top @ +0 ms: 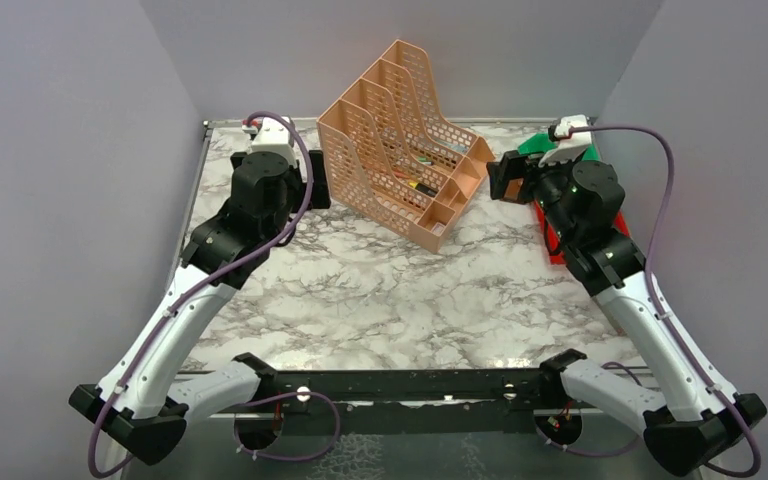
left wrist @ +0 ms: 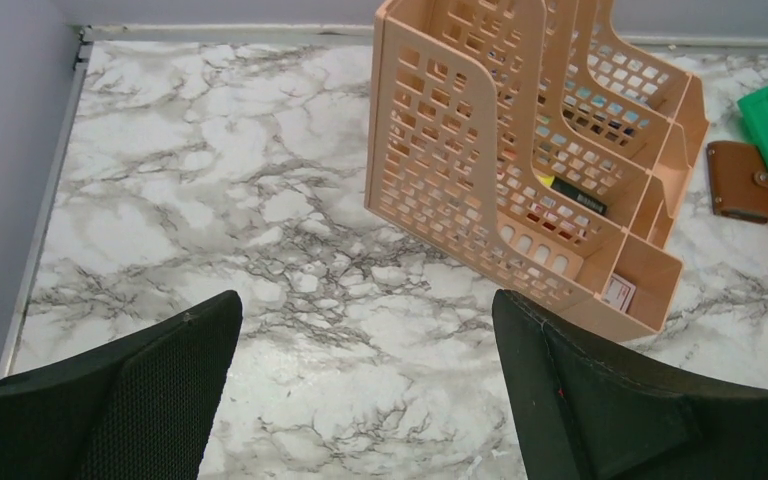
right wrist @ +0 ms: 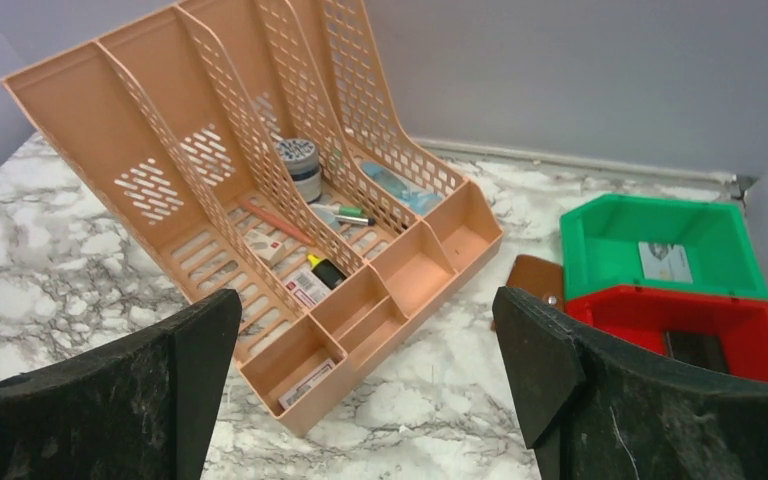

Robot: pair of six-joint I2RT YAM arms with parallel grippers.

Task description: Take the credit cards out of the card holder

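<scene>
Looking down from above and behind, the left arm (top: 210, 260) reaches up the left side of a marble-patterned bench (top: 380, 300). Its wrist is bent so the left claw (top: 317, 188) sits just beside the left wall of a peach perforated file organiser (top: 400, 150). The right arm (top: 620, 270) mirrors it on the right. The right claw (top: 505, 180) points at the organiser's low front end, near a red bin (top: 556, 250) and a green bin (top: 534, 145). Plain grey walls (top: 60, 150) close in the bench on three sides.

From the left wrist, the left claw is released. Its two dark fingers are spread wide at the bottom of the view, with bare marble between them and nothing held. The organiser stands ahead, with pens and small items in its slots. The card holder (left wrist: 740, 180) is brown and closed, with its snap tab showing. It lies flat on the bench to the right of the organiser's low end, just beside the bins.

From the right wrist, the right claw is likewise released and empty, its fingers wide apart. The card holder lies ahead between the organiser's corner and the red bin, close against the bin. A pale flat rectangle (right wrist: 665, 262) lies inside the green bin.
</scene>
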